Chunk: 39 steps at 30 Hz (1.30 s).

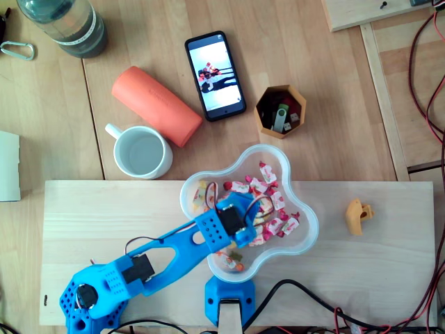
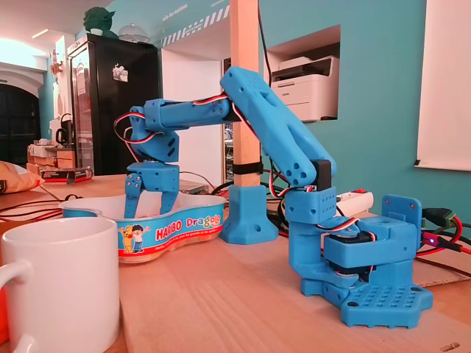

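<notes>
**End effector poised over the sweets, fingers apart**

In the fixed view the end effector (image 2: 149,209) points straight down into the bowl (image 2: 176,229). Its two fingers stand apart with nothing between them, and their tips reach down below the rim. The bowl's wall hides whether they touch anything.

From overhead, the end effector (image 1: 235,219) sits over the middle of the bowl. The wrapped sweets (image 1: 268,189) lie right under it and spread mostly toward the bowl's far and right lobes. A few more lie in the near lobe. They point every way, so they share no long axis.

The bowl straddles the far edge of the pale board (image 1: 104,216) on the worktop, near its middle. Beyond that edge stand a white mug (image 1: 142,152), an orange roll (image 1: 156,104), a phone (image 1: 215,75) and a six-sided cup (image 1: 281,111). A small orange piece (image 1: 358,216) lies well apart, toward the board's right edge.
</notes>
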{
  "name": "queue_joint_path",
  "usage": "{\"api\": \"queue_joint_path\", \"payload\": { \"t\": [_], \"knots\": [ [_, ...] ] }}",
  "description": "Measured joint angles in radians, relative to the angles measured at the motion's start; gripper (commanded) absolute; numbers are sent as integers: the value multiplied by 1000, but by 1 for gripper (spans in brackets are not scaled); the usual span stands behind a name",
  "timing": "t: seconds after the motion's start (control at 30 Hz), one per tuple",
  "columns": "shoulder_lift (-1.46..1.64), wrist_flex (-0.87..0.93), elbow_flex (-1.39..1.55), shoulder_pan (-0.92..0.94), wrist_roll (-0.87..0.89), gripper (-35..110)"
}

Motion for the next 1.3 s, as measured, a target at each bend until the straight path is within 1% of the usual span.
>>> {"api": "queue_joint_path", "payload": {
  "t": [0.43, 0.77, 1.17, 1.3],
  "knots": [
    [5, 5, 0, -8, 6, 23],
    [103, 6, 0, -8, 6, 22],
    [104, 0, 0, -17, 12, 23],
    [64, 0, -48, -26, 17, 23]
  ]
}}
